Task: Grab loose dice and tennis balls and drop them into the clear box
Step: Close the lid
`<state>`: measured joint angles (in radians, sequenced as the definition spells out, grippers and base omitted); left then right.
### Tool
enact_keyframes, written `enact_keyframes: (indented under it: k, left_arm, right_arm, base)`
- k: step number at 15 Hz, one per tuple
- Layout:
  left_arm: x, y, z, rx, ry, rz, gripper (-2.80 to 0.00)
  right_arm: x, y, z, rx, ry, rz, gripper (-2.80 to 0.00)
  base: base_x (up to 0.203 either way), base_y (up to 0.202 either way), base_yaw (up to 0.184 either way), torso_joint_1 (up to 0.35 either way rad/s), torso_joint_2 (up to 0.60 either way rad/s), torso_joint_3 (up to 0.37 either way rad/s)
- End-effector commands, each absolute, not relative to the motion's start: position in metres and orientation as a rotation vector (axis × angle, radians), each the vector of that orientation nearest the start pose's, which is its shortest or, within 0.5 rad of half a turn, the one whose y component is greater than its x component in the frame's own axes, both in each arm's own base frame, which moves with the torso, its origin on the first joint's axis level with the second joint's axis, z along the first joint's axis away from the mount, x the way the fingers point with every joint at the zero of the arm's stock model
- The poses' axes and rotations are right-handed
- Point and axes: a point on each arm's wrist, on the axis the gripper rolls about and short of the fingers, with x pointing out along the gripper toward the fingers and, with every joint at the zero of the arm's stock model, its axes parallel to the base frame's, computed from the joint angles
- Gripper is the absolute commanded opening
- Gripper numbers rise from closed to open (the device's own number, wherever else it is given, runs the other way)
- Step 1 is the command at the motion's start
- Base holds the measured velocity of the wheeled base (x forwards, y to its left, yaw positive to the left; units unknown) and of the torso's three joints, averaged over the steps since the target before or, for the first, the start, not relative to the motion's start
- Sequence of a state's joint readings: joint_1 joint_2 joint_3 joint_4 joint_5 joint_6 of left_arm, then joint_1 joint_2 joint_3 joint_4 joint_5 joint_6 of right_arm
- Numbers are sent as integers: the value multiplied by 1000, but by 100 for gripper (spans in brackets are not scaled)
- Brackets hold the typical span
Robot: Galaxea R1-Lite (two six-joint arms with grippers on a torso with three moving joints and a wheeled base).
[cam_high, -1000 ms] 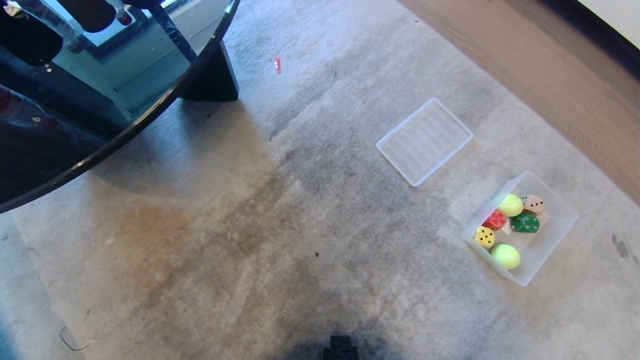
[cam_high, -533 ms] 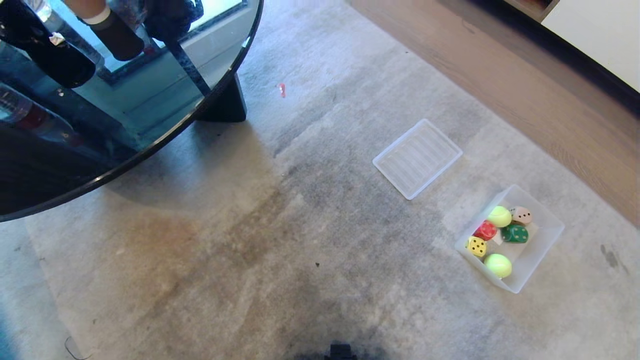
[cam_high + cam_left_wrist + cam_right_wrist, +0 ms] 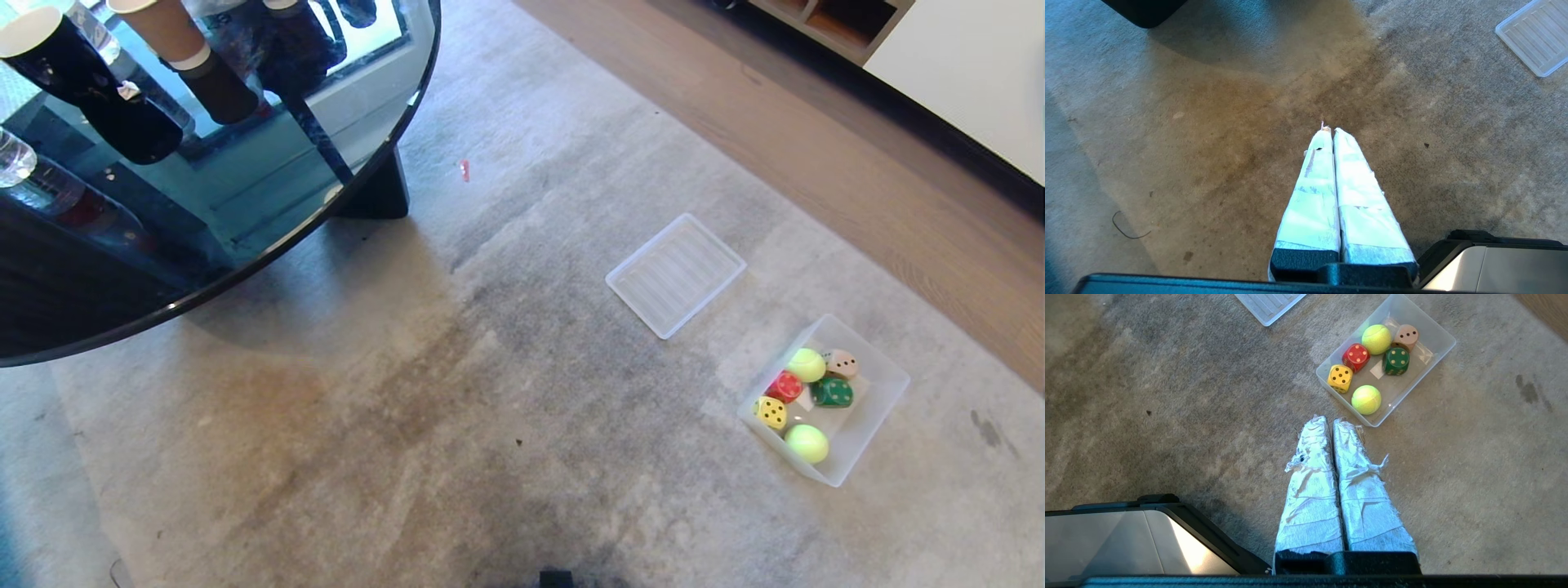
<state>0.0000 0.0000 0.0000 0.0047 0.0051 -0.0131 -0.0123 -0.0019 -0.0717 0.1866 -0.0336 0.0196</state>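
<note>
On the carpet at the right stands the clear box (image 3: 886, 392) (image 3: 1437, 330). Inside it lie the yellow die (image 3: 770, 412) (image 3: 1340, 378), red die (image 3: 785, 386) (image 3: 1356, 357), green die (image 3: 833, 393) (image 3: 1396, 361) and tan die (image 3: 842, 363) (image 3: 1406, 337), plus two tennis balls (image 3: 806, 364) (image 3: 807, 443) (image 3: 1376, 339) (image 3: 1366, 399). My right gripper (image 3: 1329, 421) hangs shut and empty above the carpet, short of the box's near corner. My left gripper (image 3: 1330, 131) is shut and empty over bare carpet, far from the box. Neither arm shows in the head view.
A flat ridged clear lid (image 3: 675, 274) (image 3: 1533, 36) (image 3: 1269, 304) lies on the carpet beyond the box. A round glass table (image 3: 204, 163) with cups on it fills the upper left, its dark leg (image 3: 371, 192) on the carpet. Wood floor (image 3: 816, 147) borders the rug at the right.
The whole head view has shifted: box, lid and table have slid down the picture and look smaller, and more of the far room shows. The camera moved; the objects stay put.
</note>
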Motion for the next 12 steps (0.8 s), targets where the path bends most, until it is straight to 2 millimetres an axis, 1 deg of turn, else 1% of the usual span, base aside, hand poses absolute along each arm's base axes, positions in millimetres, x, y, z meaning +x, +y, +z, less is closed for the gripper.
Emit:
enact_keyframes:
  k: [1, 4, 5, 12]
  left_arm:
    - [-23, 0, 75, -14, 5, 6, -280]
    - [-23, 0, 75, -14, 7, 6, -280]
    - [-23, 0, 75, -14, 5, 6, -280]
    - [-23, 0, 75, -14, 6, 6, -280]
  right_arm:
    - [-30, 0, 76, 19, 112, -47, -280]
    - [-30, 0, 76, 19, 112, -47, -280]
    - [-30, 0, 76, 19, 112, -47, -280]
    - [-30, 0, 76, 19, 113, -47, -280]
  base:
    - [0, 0, 0, 0, 0, 0]
    - [0, 0, 0, 0, 0, 0]
    - [114, 0, -5, 6, -1, 7]
    - [182, 0, 0, 3, 1, 3]
